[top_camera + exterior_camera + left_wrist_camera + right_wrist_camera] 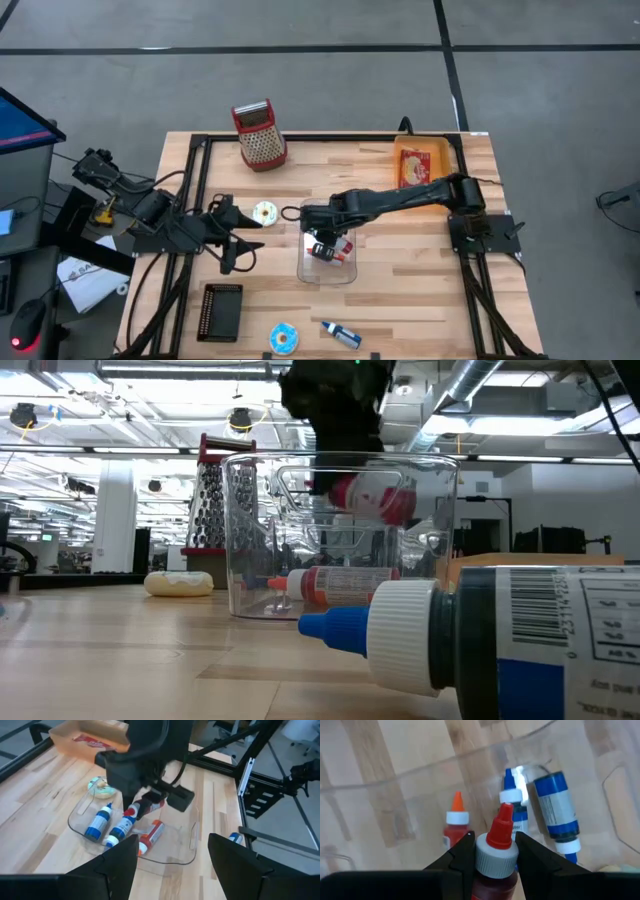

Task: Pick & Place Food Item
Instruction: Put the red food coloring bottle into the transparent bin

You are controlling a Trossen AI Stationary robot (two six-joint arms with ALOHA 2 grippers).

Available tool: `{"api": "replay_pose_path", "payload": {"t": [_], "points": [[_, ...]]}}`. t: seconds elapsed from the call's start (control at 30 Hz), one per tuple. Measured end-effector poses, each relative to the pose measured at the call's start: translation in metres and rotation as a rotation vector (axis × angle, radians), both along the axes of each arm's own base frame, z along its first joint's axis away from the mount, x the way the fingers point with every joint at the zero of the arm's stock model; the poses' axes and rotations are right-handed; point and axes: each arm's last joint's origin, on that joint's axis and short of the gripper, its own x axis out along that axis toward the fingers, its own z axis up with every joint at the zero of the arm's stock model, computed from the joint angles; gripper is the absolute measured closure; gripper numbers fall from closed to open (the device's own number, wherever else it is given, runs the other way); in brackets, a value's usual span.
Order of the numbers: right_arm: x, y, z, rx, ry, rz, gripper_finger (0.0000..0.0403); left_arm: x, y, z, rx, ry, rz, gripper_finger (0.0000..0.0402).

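Two blue-capped bottles (555,815) and an orange-capped bottle (454,822) already lay in the clear plastic container (328,268) when my right gripper (495,852) hung over it, fingers pinching a red-capped bottle (496,847) by the neck. My right wrist view showed that pinch plainly, nozzle pointing up toward the camera; the high view gave only my dark arm reaching across the wooden table (400,310) from beside the orange tray (425,165). From table level, the red bottle (375,498) sat just below the container's rim, behind a blue-tipped bottle (480,635) lying close to that camera. My left gripper (238,240) waited near the table's left edge, fingers (117,870) spread apart, beside a glazed donut (264,213). The high view caught the red box grater (258,133), black rack (221,312) and blue-frosted donut (285,338).
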Motion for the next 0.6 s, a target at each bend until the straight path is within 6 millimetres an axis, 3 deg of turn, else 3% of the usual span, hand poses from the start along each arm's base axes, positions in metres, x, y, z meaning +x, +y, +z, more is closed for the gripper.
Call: {"api": "replay_pose_path", "payload": {"t": [0.3, 0.6], "points": [[0.010, -0.003, -0.016, 0.005, 0.010, 0.083, 0.0295, 0.000, 0.000, 0.000, -0.012, 0.002, 0.009, 0.0165], [0.013, -0.012, -0.023, 0.031, 0.027, 0.092, 0.0214, 0.000, 0.000, -0.001, -0.010, 0.005, 0.010, 0.0165]]}}
